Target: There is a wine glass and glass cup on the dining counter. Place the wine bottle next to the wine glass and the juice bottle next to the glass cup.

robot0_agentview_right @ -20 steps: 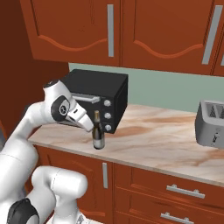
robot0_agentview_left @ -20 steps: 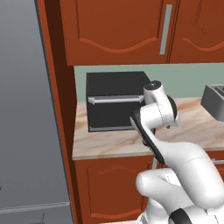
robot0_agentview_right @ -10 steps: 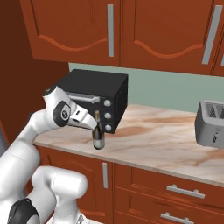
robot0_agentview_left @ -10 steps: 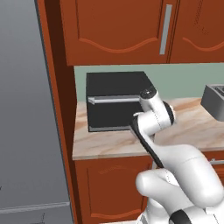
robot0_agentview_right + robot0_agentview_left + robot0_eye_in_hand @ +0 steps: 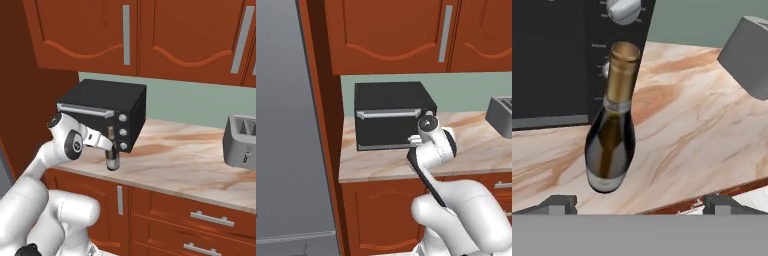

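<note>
Wine bottle [image 5: 612,135] upright by toaster oven [image 5: 102,112]; hand view shows gripper [image 5: 639,202] spread wide, unclamped.

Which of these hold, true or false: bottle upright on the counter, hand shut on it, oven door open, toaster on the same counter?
1. The wine bottle stands upright on the marble counter. True.
2. The hand is shut on the bottle. False: its fingers are spread wide, the bottle beyond them and not gripped.
3. The black toaster oven has its door open. False: the door is closed.
4. A grey toaster sits on the same counter. True.
</note>
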Motion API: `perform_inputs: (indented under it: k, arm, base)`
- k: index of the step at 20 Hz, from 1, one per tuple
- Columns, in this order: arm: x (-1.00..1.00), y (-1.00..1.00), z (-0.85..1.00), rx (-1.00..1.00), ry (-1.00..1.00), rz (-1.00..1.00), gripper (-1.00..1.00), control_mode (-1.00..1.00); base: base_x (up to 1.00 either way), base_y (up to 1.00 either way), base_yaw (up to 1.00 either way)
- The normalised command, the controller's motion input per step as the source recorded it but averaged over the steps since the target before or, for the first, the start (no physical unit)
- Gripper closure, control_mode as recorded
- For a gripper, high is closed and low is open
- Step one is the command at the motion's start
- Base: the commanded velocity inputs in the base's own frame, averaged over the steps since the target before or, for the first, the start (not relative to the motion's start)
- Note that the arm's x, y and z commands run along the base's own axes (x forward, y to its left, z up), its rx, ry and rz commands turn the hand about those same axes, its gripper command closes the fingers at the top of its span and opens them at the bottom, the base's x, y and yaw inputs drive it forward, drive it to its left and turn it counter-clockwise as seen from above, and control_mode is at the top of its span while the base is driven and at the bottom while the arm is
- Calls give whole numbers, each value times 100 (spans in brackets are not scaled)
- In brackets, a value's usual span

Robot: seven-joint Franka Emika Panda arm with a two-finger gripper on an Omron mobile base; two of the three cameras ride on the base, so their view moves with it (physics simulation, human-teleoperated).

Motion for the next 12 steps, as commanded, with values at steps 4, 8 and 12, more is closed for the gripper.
perform_inputs:
  k: [4, 8, 12]
  arm:
    - [26, -9, -3, 0, -2, 11, -100, -100]
    - [31, -1, -3, 0, -1, 10, -100, -100]
    - [29, -2, 0, 0, -2, 9, -100, -100]
  base:
    - [0, 0, 0]
    - [0, 0, 0]
    - [0, 0, 0]
